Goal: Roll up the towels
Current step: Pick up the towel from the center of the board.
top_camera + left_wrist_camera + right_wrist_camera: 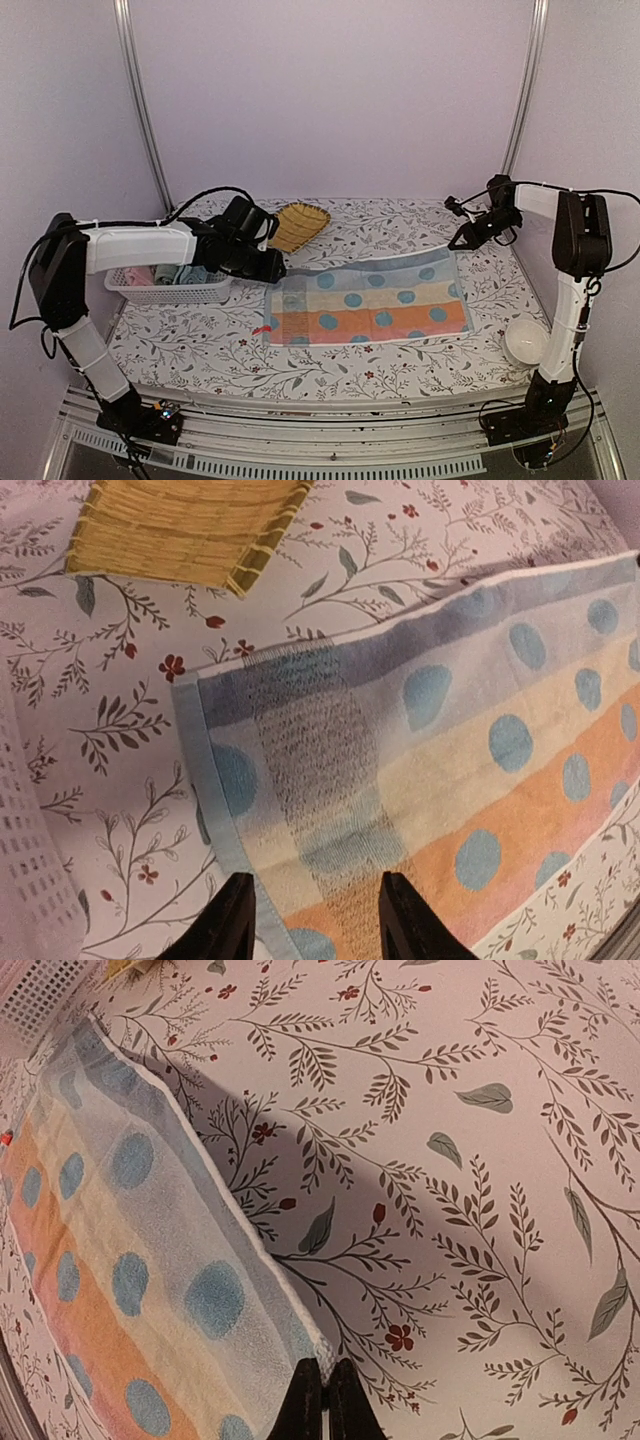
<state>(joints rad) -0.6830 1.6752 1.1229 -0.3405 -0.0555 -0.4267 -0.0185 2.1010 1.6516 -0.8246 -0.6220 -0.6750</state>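
Fingers (306, 1405) of our right gripper (322, 1385) are pressed together, and the white corner of the striped towel (150, 1260) ends right at their tips. We think they are clamped on that corner. Our left gripper (318, 890) has its fingers apart, with nothing between them. It hangs just above the other end of the towel, and the short edge lies right under it.

The towel lies spread flat on the table (400, 222), reaching from one gripper to the other.

We think the job now is to catch the second corner. To do it well, we bring the left gripper straight down and pinch only cloth, not the flowery cover below. Then both corners should go up together, at the same height, so the roll does not go crooked.

Past the left gripper sits the yellow tray (180, 525). Off to its left is the white basket (170, 290), with what look like rolled towels (180, 273) inside.

Some things we cannot tell. The picture cuts off the right fingers, so we cannot see how much cloth they hold. The left arm hides part of the basket. A small red thing (262, 328) in front of the left gripper, by the towel's edge, is too tiny to name.
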